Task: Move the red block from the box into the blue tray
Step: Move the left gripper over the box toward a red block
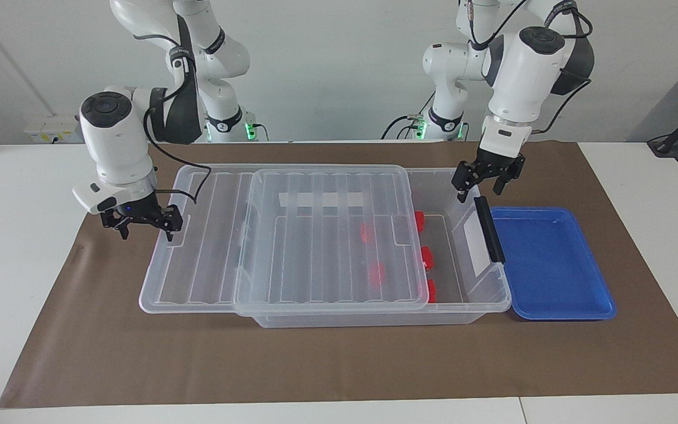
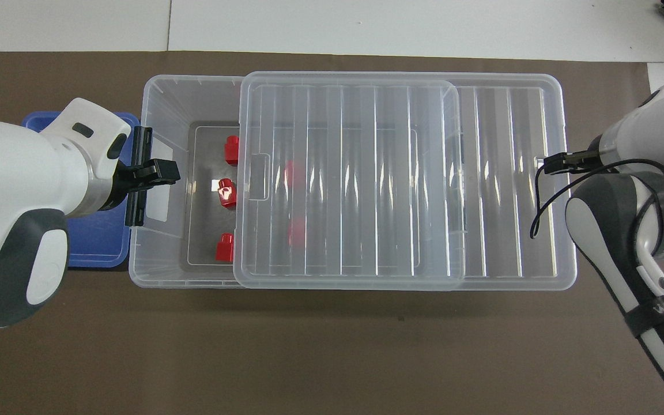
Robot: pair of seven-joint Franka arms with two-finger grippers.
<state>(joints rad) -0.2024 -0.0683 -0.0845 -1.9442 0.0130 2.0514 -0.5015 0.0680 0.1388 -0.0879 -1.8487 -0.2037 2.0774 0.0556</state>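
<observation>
Clear lid (image 1: 327, 235) sits slid toward my right arm's end of the counter, baring three red blocks (image 2: 226, 193) in the box (image 1: 462, 294). Left hand (image 1: 485, 176), fingers apart, hangs over the gap; right hand (image 1: 143, 227), apart, at the lid's edge. Next: descend and pinch. Blue tray (image 1: 551, 265) empty.

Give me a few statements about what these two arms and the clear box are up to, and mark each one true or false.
1. The lid covers the whole box. False: it sits shifted toward the right arm's end, and part of the box is open.
2. The blue tray has nothing in it. True.
3. The left gripper holds a red block. False: it is open, over the box's uncovered end.
4. Three red blocks lie uncovered in the box. True.
5. The right gripper is at the lid's end. True.
</observation>
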